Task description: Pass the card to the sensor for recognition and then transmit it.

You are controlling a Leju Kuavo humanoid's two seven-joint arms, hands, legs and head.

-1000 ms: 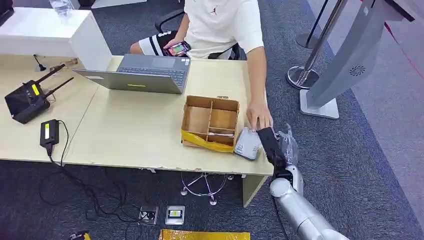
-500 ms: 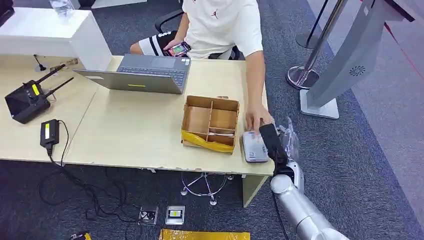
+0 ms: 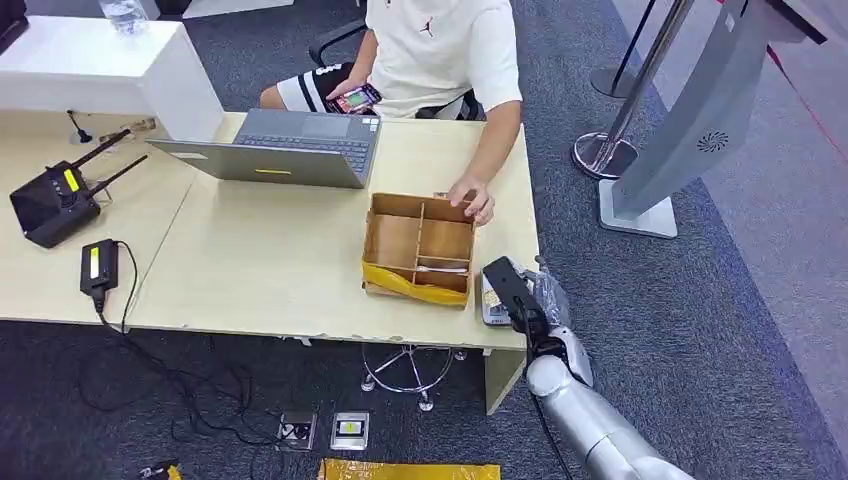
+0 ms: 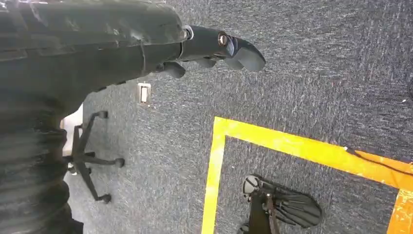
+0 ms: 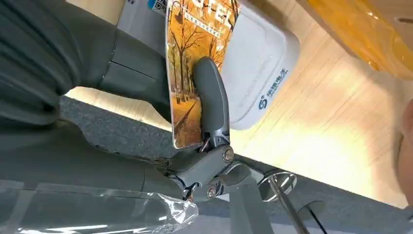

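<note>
Head view: right hand (image 3: 507, 284) sits over the white sensor (image 3: 491, 303) at the near right corner of the bench (image 3: 270, 260), arm coming in from below. The card is too small to make out from up here. Right wrist view fills that in: the card (image 5: 192, 68), printed w/ an autumn tree-lined path, is pinched between the thick grey thumb (image 5: 210, 100) and the darker fingers behind it, held just above the sensor (image 5: 255, 78), which carries a blue logo & text. Card overlaps the sensor's edge in that view; touching or not, can't tell.

Left wrist view: left hand (image 4: 214, 46) hangs over dark carpet, fingers stretched out, nothing in them. Same view has 1 yellow tape line (image 4: 292, 146) bent at a corner, 1 chair base w/ castors (image 4: 90, 161) and 1 floor socket (image 4: 143, 92).

Head view count: 1 cardboard box (image 3: 420, 245) w/ dividers, just left of the sensor, yellow tape on its near wall; 1 open laptop (image 3: 285, 148); 1 black router (image 3: 55, 200) w/ 2 antennas; 1 black power brick (image 3: 98, 265) w/ cable trailing off the bench edge. 1 person in a white shirt (image 3: 440, 45) sits at the far side, one hand (image 3: 470, 195) resting on the box's far rim, well apart from the robot's hand. 1 grey kiosk stand (image 3: 690, 120) on the right.
</note>
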